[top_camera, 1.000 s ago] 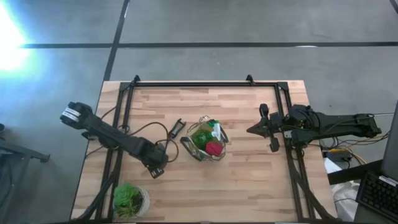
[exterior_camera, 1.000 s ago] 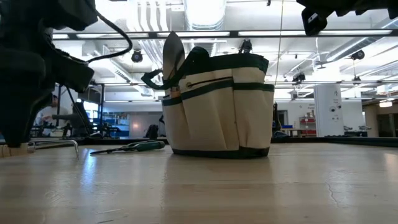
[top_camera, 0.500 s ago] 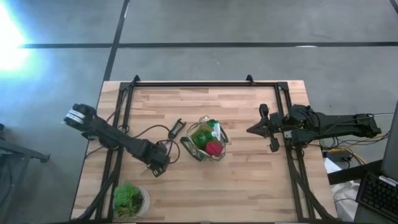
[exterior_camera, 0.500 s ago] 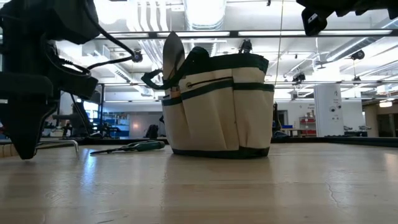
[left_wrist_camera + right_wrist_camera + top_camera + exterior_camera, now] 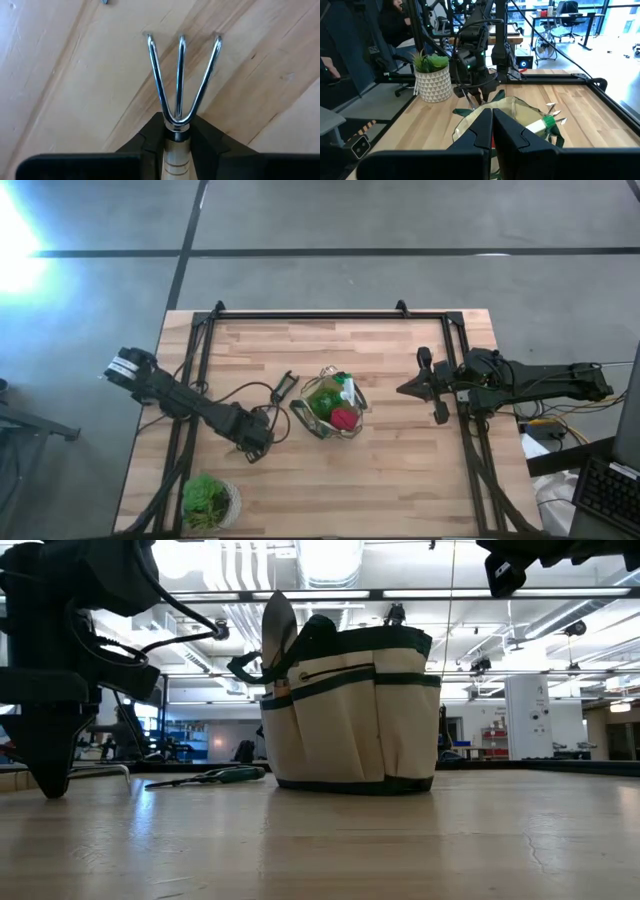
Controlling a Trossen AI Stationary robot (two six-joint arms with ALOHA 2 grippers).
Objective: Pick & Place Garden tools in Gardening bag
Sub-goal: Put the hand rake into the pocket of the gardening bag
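L fingers apparently round rake neck.

A pale butcher-block desk stands on a grey concrete floor crossed by dark seam lines, with strong glare at one edge. Level across the desk, the room shows a white ceiling with long strip lights, ducts and pipes, and a white column towards the back. Farther off stand office chairs, work tables and tall windows letting in daylight.
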